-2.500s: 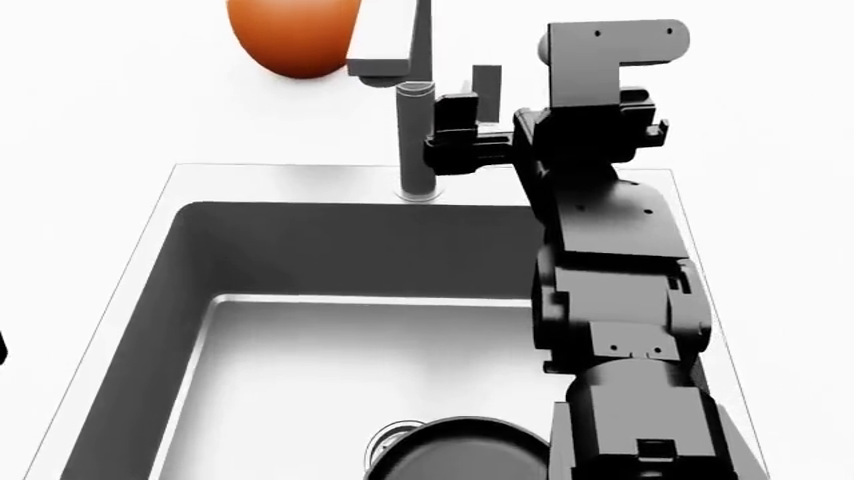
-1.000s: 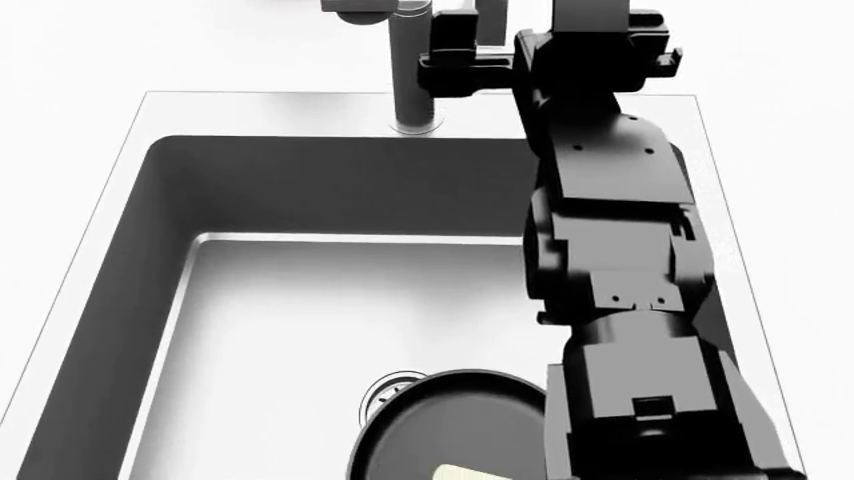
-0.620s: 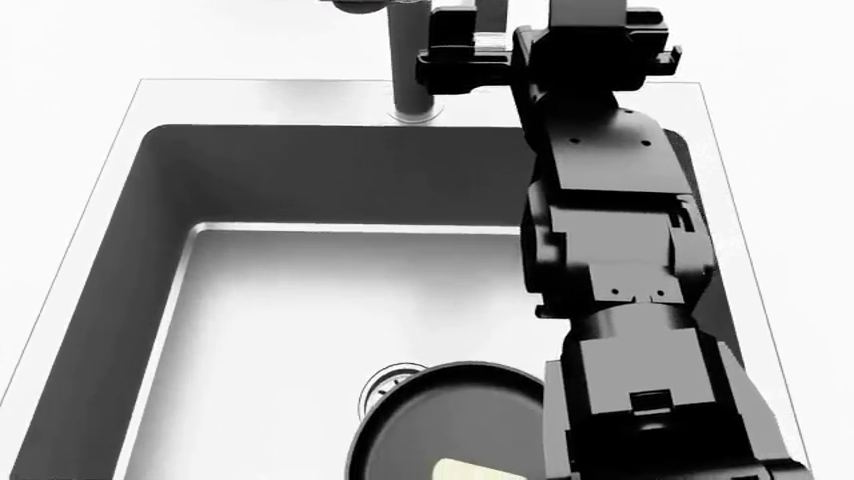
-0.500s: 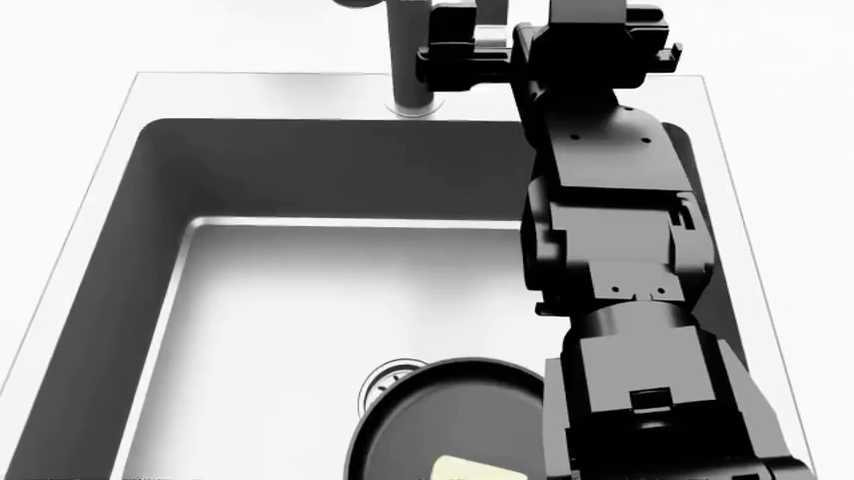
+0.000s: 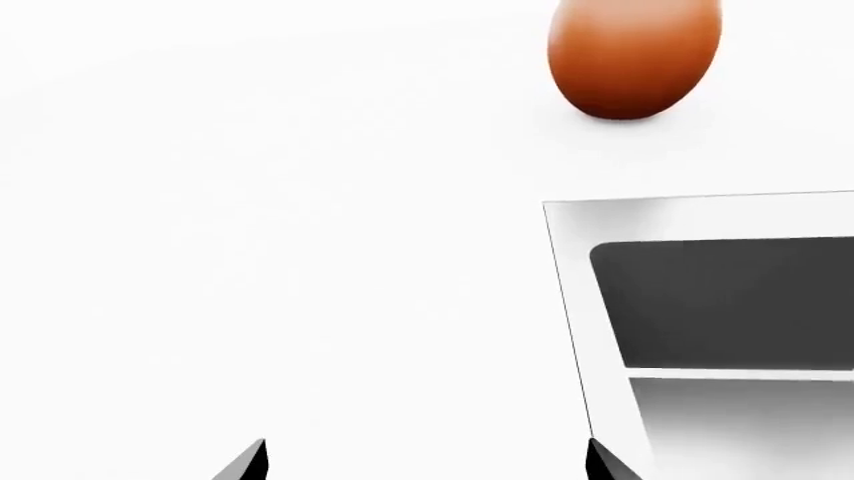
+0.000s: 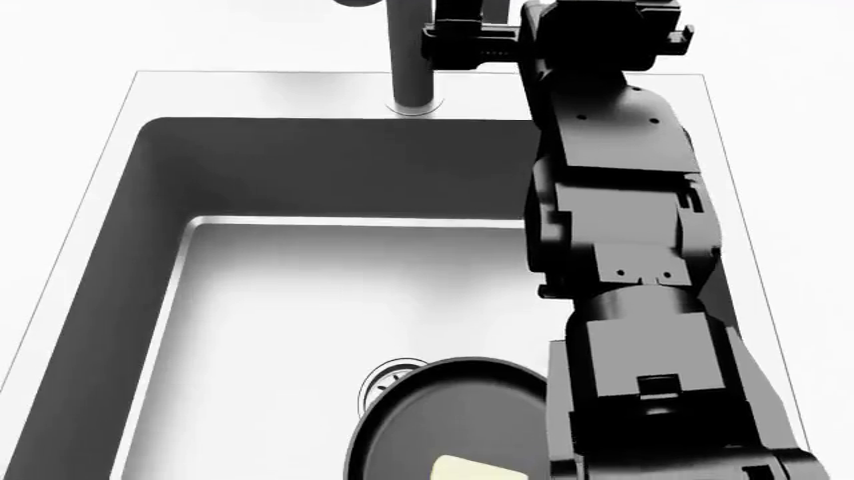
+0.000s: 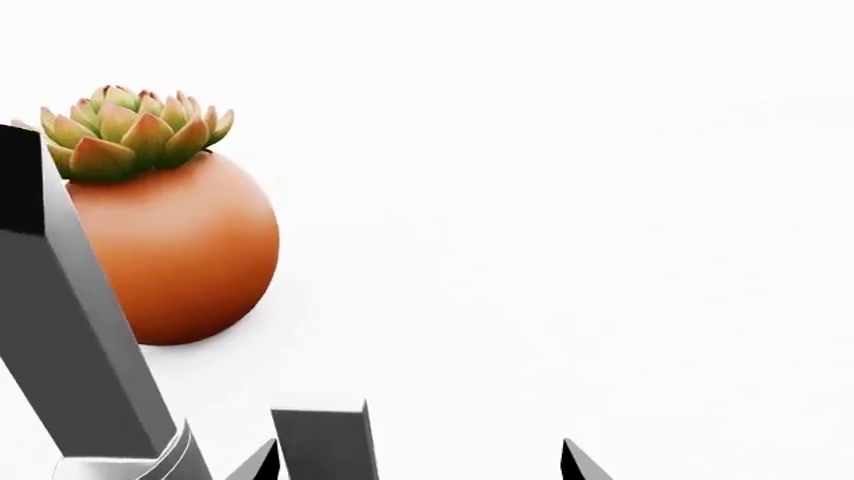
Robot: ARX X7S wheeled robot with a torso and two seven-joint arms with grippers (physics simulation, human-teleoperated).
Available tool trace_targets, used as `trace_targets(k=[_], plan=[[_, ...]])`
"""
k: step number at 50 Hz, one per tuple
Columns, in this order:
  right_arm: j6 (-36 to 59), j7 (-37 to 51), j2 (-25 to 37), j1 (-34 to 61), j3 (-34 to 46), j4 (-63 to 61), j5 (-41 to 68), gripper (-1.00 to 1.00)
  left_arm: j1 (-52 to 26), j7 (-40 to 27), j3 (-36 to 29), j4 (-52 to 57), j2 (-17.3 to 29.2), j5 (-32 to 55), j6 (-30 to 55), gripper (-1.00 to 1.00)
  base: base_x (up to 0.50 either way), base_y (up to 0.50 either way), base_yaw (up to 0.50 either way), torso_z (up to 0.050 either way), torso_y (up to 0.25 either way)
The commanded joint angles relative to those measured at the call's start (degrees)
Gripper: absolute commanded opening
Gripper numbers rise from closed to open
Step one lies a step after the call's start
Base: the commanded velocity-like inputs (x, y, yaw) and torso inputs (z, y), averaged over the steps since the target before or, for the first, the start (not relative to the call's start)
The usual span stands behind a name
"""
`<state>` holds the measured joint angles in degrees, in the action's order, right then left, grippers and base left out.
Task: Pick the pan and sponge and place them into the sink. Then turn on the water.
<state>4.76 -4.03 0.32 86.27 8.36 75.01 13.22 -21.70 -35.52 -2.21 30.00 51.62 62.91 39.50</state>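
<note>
A plain white countertop point(image 6: 54, 60) is filling the scene, with the sink point(image 6: 127, 230) recessed into it and taking up most of the head view. The pan point(image 6: 441, 420) is lying on the sink's light floor at the bottom centre of that frame, partly covering the round drain point(image 6: 387, 383), and the sponge point(image 6: 487, 469) is showing as a pale yellow patch inside the pan at the bottom edge. The dark faucet point(image 6: 411, 60) is standing upright at the top centre, on the rim behind the basin. The right arm point(image 6: 621, 270) is stretching up the right half of the head view, and the right gripper point(image 6: 461, 30) is sitting just beside the faucet at the top; in the right wrist view its two fingertips point(image 7: 254, 462) are standing apart with a grey lever point(image 7: 327, 440) rising between them, though whether they are touching it cannot be told. An orange pot with a succulent point(image 7: 167, 240) is sitting at the left of that view. In the left wrist view the left gripper point(image 5: 424, 462) is hanging spread and holding nothing, over bare counter beside the sink's corner
</note>
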Motion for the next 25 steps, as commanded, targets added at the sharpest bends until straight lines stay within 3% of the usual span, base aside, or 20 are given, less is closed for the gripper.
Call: trace_targets(k=[1, 25], plan=[[0.6, -0.4, -0.1, 1.0, -5.6, 0.0, -4.7, 1.00, 0.3, 0.7, 0.2, -0.2, 0.1, -0.6, -0.8, 1.00, 0.00, 0.00, 0.00, 0.000, 0.000], [0.2, 0.7, 0.4, -0.2, -13.4, 0.0, -10.9, 1.00, 1.3, 0.8, 0.7, 0.0, 0.5, -0.7, -1.3, 1.00, 0.00, 0.00, 0.00, 0.000, 0.000]])
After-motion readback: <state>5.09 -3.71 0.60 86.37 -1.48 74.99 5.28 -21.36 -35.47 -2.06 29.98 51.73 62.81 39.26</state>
